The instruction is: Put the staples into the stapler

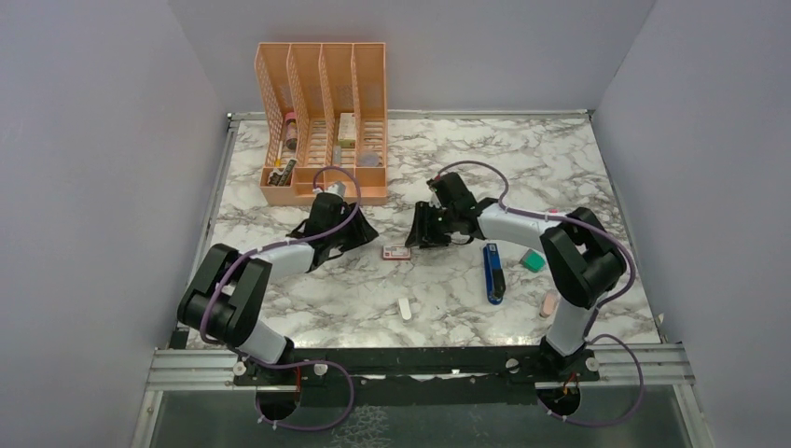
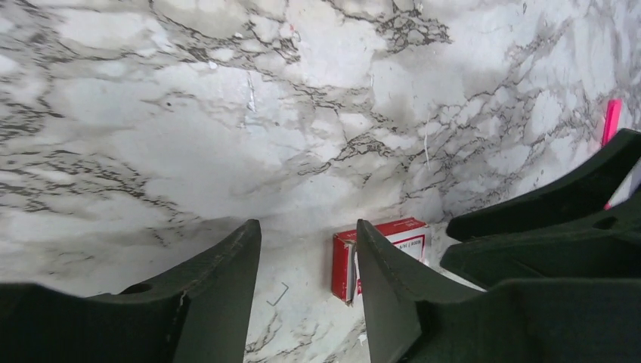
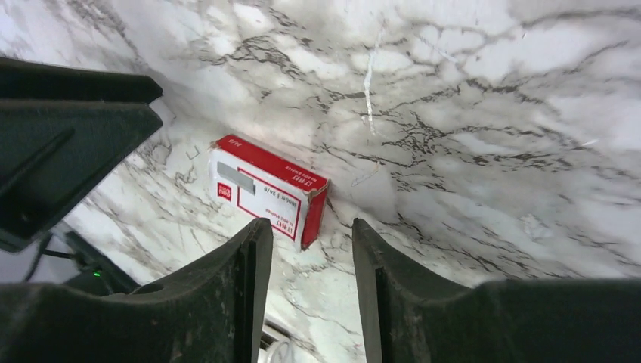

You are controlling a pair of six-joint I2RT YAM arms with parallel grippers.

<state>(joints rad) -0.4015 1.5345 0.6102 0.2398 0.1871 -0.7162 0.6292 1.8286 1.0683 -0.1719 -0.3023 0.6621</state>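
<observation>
The staples, a small red box (image 1: pixel 396 251) with a white label, lie flat on the marble between my two grippers. In the left wrist view the box (image 2: pixel 344 265) sits just past my right-hand finger, with a torn end flap, and my left gripper (image 2: pixel 308 227) is open with only bare table between its fingers. In the right wrist view the box (image 3: pixel 268 193) lies just ahead of my open right gripper (image 3: pixel 310 225), a little to the left, outside the jaws. The blue stapler (image 1: pixel 493 273) lies to the right of the box, apart from both grippers.
An orange desk organizer (image 1: pixel 322 121) with small items stands at the back left. A teal block (image 1: pixel 533 260) and a pink eraser (image 1: pixel 549 303) lie near the stapler, and a small white piece (image 1: pixel 405 308) lies nearer the front. A single loose staple (image 2: pixel 280 293) rests on the marble.
</observation>
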